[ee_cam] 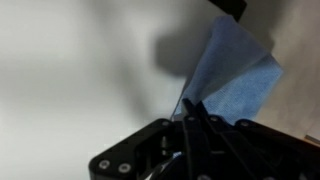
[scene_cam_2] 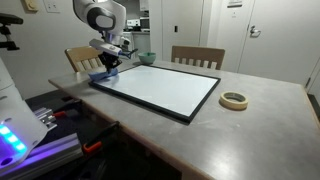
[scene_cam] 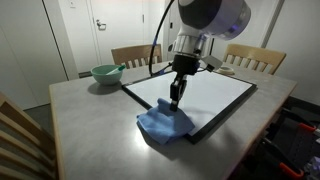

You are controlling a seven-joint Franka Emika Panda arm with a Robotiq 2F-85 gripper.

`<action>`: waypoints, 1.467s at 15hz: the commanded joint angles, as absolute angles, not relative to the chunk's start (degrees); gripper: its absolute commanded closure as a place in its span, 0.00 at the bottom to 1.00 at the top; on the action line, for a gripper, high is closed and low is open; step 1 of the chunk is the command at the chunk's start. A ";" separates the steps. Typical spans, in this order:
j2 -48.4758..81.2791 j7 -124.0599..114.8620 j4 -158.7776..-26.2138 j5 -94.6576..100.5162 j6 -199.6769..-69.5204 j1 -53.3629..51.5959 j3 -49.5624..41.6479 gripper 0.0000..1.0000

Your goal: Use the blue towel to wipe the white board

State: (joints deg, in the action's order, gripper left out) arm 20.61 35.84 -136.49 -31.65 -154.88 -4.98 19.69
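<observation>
Blue towel lies bunched near the front edge of the table, over the near corner of the white board. Gripper points down onto the towel; it's clamped on the cloth. Board sits mid-table. Green bowl is by the far corner, chairs beyond the far edge.

Blue towel, black-framed white board, teal bowl, grey table.

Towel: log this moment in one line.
hand: low over towel, grip closed on it | towel: bunched over board corner | wipe: not yet visible | bowl, tape: off board
</observation>
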 commanded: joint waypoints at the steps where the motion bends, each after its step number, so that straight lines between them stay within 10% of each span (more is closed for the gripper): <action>1: 25.93 36.02 -132.19 -24.48 -152.66 -3.47 19.86 0.99; 22: 25.46 34.45 -126.84 -12.78 -136.82 0.02 15.28 0.99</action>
State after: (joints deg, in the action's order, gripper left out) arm 26.41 34.13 -126.26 -14.25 -137.83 -0.56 15.82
